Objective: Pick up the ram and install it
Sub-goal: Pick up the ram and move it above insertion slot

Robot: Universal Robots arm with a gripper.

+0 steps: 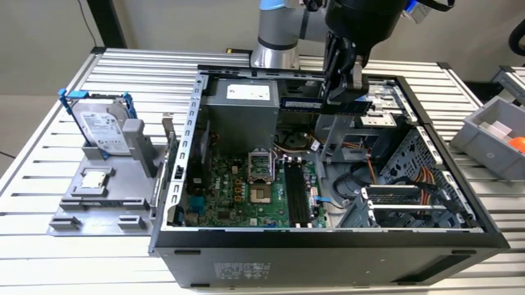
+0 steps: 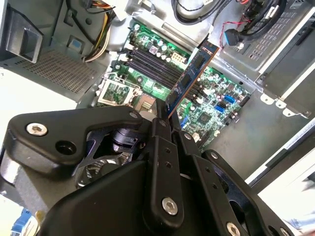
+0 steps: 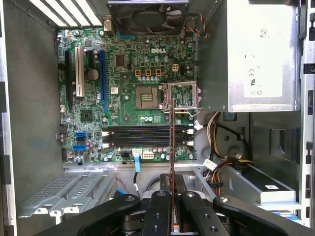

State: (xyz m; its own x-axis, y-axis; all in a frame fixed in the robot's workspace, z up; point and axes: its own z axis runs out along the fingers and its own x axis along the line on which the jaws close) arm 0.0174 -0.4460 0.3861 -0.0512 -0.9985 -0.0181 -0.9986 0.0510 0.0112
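One case [image 1: 328, 246] sits on your slatted table [image 1: 131, 64]. Your gripper [image 1: 345, 98] clamps one ram [image 2: 192, 73] above four slots [image 3: 147, 136].

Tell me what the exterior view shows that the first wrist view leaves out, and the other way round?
The exterior view adds the hard drive in its blue frame standing on a grey holder outside the computer case, the slatted table and a grey bin. The first wrist view adds the cooling fan and the white expansion slot. Both show the gripper shut on the ram, not yet seated in the memory slots, and the silver power supply.
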